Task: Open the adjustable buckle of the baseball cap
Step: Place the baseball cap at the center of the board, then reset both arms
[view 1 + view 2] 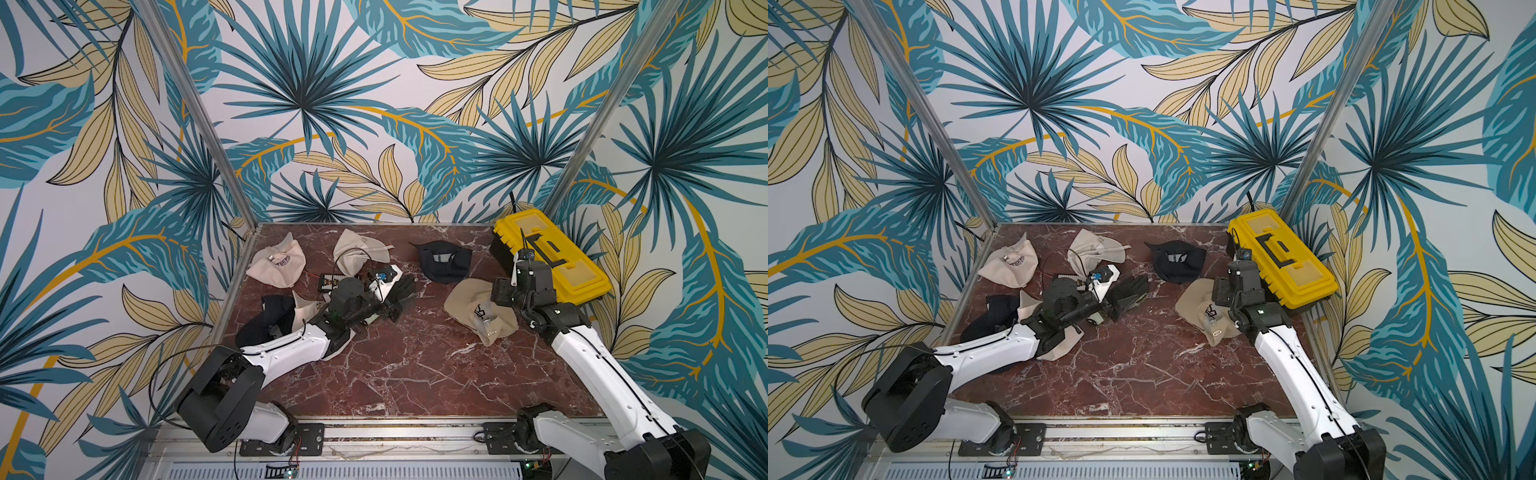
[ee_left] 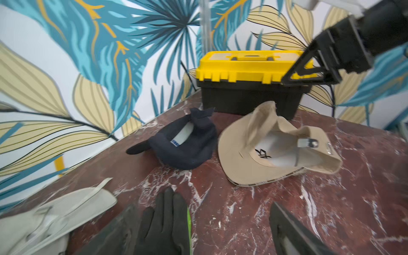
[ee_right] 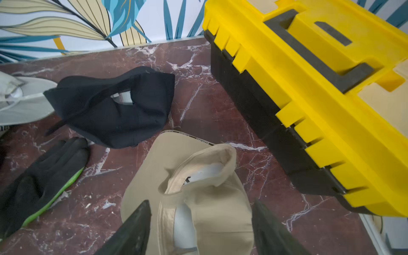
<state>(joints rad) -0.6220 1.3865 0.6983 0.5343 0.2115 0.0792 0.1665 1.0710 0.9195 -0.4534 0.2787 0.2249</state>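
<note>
Tan cap [image 3: 209,220] is lying upside-down on counter [image 3: 198,99] beside toolbox [image 3: 309,99]. Right jaws are hanging spread over its crown; left jaws are spread, holding nothing. Best bet: pinning buckle [image 2: 305,143] while pulling strap through slowly.

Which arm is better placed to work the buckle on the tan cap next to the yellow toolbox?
Right. The right hand hangs open directly over the tan cap, its fingers straddling it. The left hand, also open, sits over the black glove, farther from the buckle.
</note>
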